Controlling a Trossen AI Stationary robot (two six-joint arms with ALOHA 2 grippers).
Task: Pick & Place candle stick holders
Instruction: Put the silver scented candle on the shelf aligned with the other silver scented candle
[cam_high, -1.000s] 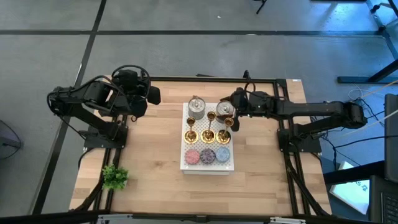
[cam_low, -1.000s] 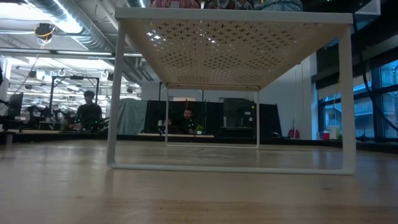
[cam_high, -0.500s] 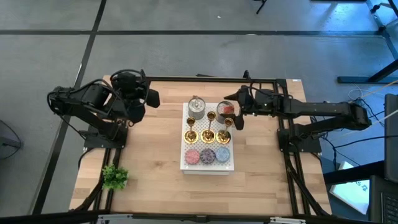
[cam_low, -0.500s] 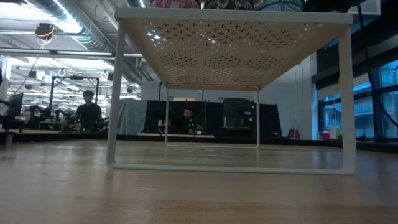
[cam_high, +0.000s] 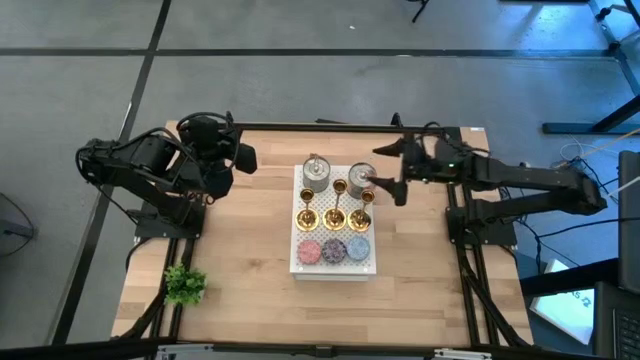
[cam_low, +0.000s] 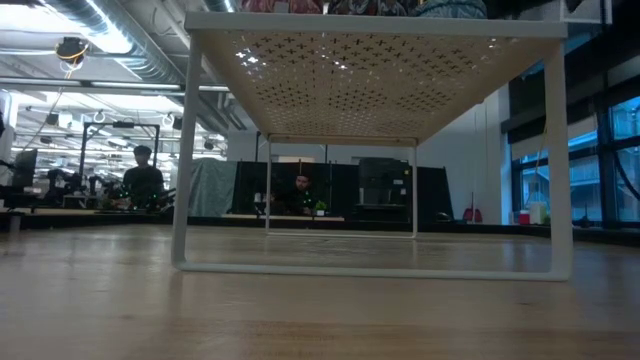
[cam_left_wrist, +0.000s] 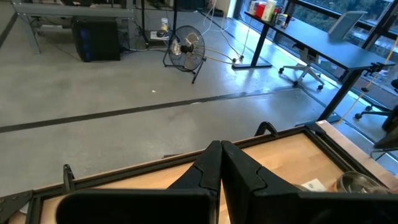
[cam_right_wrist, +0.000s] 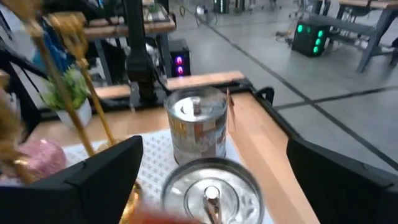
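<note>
Candle stick holders (cam_high: 334, 217), 3 small gold ones, stand in a row in the middle of the white rack (cam_high: 372, 268) on the wooden counter (cam_high: 240, 270).

From the high view, 2 silvery pots (cam_high: 316, 175) sit behind that row, and 3 flat round discs (cam_high: 333, 249) lie in front of it. A second ago the right claw (cam_high: 389, 167) was right over the right-hand pot and the gold holder beside it. Now it has pulled back toward its own side and sits just off the rack's edge, wide open and holding nothing. So no gold holder has been picked up yet, and all 3 are in their places. I think the right arm must reach in again to start the job. The left claw (cam_high: 243, 155) waits near the back left of the counter and has not moved.

From the low view, only the underside of the rack with its little holes (cam_low: 370, 80), its white legs and the edges of the 3 discs on top show. No arm comes into this view. People sit at desks far behind.

From the left wrist view, the left claw (cam_left_wrist: 221, 163) is pressed shut with nothing in it, which the high view does not make clear.

From the right wrist view, the 2 open fingers (cam_right_wrist: 93, 171) stand wide on both sides of the 2 pots (cam_right_wrist: 198, 127). A gold holder (cam_right_wrist: 78, 74) stands blurry off to one side.
</note>
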